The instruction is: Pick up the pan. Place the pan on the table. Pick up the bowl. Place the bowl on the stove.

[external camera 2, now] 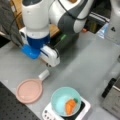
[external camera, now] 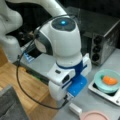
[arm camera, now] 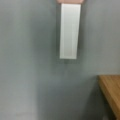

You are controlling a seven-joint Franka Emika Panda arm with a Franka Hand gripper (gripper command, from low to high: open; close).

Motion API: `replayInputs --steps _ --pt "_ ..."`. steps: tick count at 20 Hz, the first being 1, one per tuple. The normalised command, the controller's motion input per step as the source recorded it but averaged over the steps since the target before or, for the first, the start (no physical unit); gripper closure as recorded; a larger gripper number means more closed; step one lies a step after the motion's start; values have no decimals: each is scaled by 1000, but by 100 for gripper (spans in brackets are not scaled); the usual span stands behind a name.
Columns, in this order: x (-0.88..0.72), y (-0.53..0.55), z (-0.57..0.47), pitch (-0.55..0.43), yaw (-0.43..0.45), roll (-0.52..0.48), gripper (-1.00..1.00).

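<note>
The pink pan (external camera 2: 29,90) lies flat on the grey table (external camera 2: 82,62), its white handle (external camera 2: 44,74) pointing toward the arm; in a front view only its edge (external camera: 93,116) and handle (external camera: 75,109) show. My gripper (external camera 2: 48,64) hangs well above the handle's end, fingers hidden behind the hand. The wrist view looks straight down on the handle (arm camera: 69,31), with nothing held in sight. The teal bowl (external camera 2: 60,100) sits on the stove (external camera 2: 48,113) with an orange carrot (external camera 2: 70,106) inside, as a front view also shows at the bowl (external camera: 100,82) and stove (external camera: 100,93).
The steel toaster oven (external camera: 105,42) with black knobs stands behind the stove. A light-brown wooden block (external camera: 27,87) borders the table on the arm's side, and its corner (arm camera: 111,90) shows in the wrist view. A black cable (external camera: 18,75) loops off the wrist.
</note>
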Motion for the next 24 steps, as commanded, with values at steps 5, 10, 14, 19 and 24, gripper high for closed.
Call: replayInputs --steps 5,10,14,19,24 --pt "89 161 455 240 -159 -9 -100" --pt "-48 254 315 218 -159 -43 -100" --pt "-210 215 149 156 -103 -55 -100" --pt "-397 259 111 96 -78 -55 -100" --pt "-521 281 59 -23 -36 -10 -100"
